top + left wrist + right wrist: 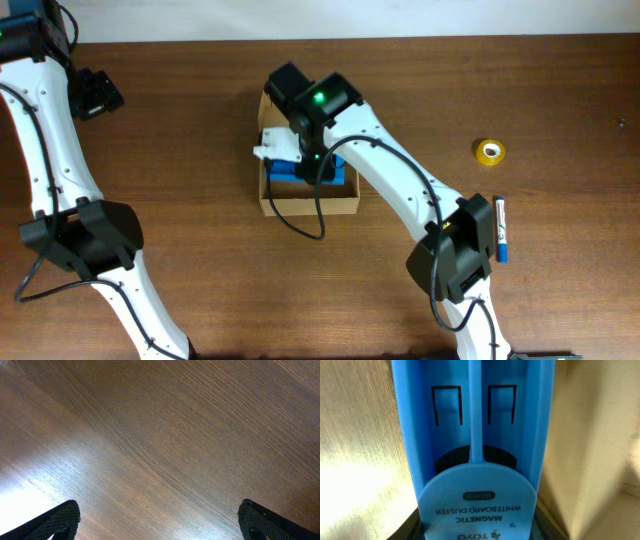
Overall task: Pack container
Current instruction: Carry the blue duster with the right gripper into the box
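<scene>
Container (310,206) is plain brown cardboard, open-topped (blue duster (477,485) held above it).

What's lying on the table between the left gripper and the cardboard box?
Nothing: the overhead view shows only bare wooden table between the left gripper and the cardboard box.

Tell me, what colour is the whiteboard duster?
The whiteboard duster is light blue with black lettering, seen best in the right wrist view.
</scene>
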Available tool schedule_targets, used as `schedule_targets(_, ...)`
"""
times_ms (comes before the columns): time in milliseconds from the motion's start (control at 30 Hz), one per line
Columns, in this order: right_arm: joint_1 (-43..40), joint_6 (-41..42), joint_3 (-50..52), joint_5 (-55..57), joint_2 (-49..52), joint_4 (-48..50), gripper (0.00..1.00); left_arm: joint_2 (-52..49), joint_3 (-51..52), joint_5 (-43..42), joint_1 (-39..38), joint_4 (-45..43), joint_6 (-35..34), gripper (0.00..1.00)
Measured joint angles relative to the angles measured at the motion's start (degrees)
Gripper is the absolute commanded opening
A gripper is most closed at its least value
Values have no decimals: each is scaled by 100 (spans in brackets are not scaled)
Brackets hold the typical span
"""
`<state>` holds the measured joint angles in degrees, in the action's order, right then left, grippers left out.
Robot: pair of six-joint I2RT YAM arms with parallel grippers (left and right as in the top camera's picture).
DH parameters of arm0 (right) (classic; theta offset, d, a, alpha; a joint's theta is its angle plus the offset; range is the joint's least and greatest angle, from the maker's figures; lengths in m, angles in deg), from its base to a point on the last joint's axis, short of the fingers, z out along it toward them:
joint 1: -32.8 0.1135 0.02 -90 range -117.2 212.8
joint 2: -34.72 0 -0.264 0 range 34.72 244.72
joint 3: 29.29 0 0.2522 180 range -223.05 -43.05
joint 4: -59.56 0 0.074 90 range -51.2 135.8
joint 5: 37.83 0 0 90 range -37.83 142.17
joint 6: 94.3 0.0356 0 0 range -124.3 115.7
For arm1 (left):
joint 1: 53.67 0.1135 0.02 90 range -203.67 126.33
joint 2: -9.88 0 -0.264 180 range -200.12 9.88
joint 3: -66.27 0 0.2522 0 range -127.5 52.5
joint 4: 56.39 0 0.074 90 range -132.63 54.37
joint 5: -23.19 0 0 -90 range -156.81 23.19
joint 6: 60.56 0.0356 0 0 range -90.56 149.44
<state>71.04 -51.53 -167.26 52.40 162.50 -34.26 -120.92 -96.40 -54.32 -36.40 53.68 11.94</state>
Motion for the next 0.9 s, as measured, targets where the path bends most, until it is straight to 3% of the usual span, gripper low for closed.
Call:
schedule_targets(300,0,2,1150,-131,11,717,4,0,0,0,0,-2,0,100)
schedule_targets(533,0,4,1392,-227,66,960,4,0,0,-2,0,0,0,100)
schedule_targets(667,0,4,1392,-249,76,1012,31,0,0,0,0,0,0,100)
schedule_targets(833,0,50,1392,-271,76,1012,50,0,0,-2,0,0,0,100)
schedule_targets(867,0,92,1392,-271,76,1010,64,0,0,-2,0,0,0,100)
schedule_targets(900,0,136,1390,-269,76,1003,65,0,0,-2,0,0,0,100)
